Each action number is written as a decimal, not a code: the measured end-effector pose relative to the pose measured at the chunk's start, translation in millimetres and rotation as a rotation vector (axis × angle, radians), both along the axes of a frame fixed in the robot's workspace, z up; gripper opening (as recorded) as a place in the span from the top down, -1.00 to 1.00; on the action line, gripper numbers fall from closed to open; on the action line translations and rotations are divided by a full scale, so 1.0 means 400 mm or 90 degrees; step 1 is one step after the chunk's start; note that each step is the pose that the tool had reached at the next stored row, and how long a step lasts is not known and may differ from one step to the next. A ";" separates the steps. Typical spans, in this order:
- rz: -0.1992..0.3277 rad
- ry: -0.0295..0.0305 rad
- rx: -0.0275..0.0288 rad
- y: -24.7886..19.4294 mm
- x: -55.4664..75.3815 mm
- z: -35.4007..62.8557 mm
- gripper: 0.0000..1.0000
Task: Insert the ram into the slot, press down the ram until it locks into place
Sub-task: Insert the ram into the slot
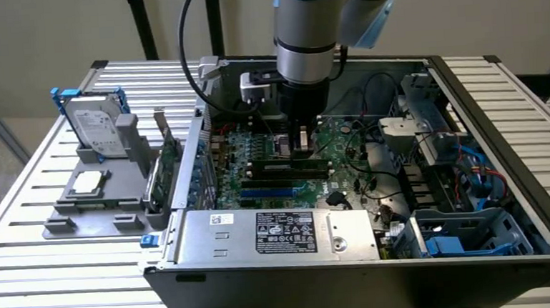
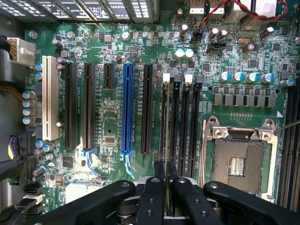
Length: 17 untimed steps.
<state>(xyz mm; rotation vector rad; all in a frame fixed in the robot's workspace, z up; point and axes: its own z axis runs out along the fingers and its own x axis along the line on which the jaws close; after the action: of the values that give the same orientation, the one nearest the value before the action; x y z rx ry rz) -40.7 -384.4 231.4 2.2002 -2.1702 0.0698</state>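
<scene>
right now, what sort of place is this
Probably a robotics lab bench for computer assembly: an open computer case on a slatted metal table, a robot arm reaching down over its motherboard, and a hard drive in a grey fixture.

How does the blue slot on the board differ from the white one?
The blue slot is slimmer, between black slots; the white slot is wider, by the edge of the board near cables. Blue slot ends in a latch; white slot shows none. Both long, parallel, empty.
</scene>
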 end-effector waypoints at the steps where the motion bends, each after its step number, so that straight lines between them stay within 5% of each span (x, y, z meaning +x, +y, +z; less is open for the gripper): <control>1: 0.000 0.0000 0.0000 0.000 0.001 0.000 0.73; 17: -0.002 0.0000 -0.0002 -0.003 0.003 -0.002 0.73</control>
<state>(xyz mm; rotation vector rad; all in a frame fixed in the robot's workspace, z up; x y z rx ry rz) -39.6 -385.5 230.7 2.1974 -2.1727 0.0700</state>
